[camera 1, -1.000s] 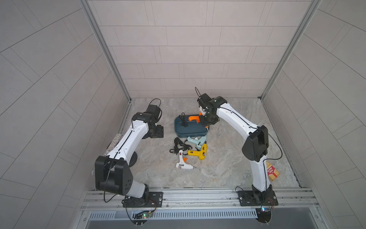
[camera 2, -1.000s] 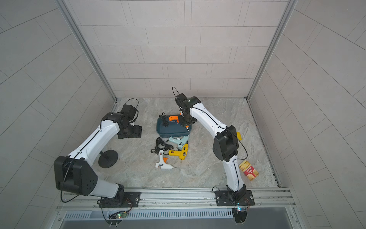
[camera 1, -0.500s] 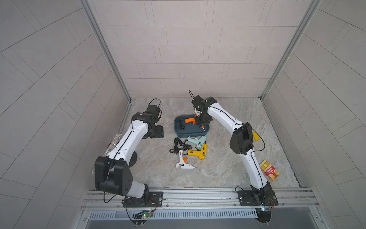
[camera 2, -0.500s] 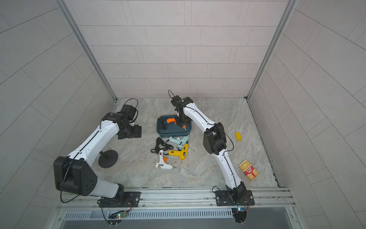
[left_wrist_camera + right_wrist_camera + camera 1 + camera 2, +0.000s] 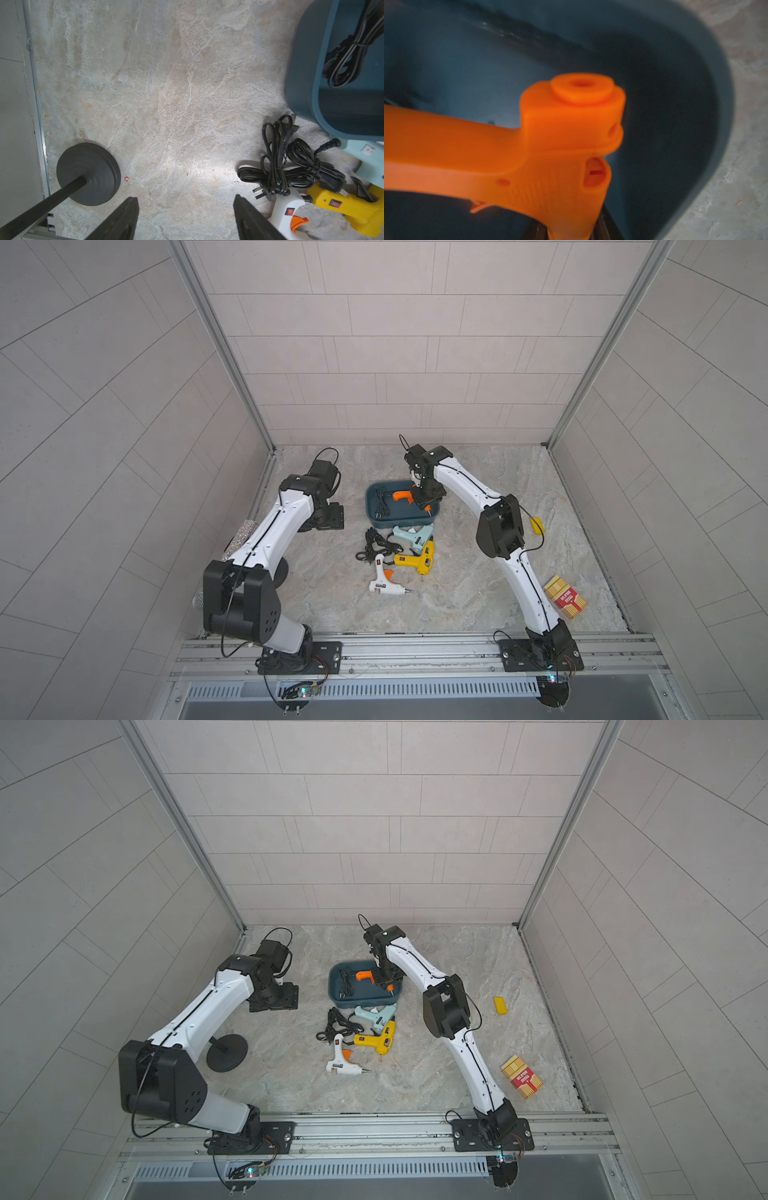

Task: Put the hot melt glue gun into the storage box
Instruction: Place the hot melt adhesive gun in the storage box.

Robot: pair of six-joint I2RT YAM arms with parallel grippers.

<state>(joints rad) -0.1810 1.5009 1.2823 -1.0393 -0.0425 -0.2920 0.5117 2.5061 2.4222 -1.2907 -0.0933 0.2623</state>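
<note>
A white glue gun (image 5: 384, 583), a yellow glue gun (image 5: 417, 562) and a pale blue glue gun (image 5: 413, 535) lie on the surface (image 5: 457, 593). The left end effector (image 5: 185, 199) hangs wide open and holds nothing. Farther back, the right end effector (image 5: 427, 499) grips the orange glue gun (image 5: 401, 496) inside the storage box (image 5: 386, 524).

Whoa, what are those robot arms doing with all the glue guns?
The right gripper is clamped on an orange glue gun, holding it over the teal storage box, where a black cord lies. I can't tell if it touches the bottom. The left gripper hangs open over the table, holding nothing. A light blue glue gun, a yellow glue gun and a white glue gun lie on the table outside the box.
</note>
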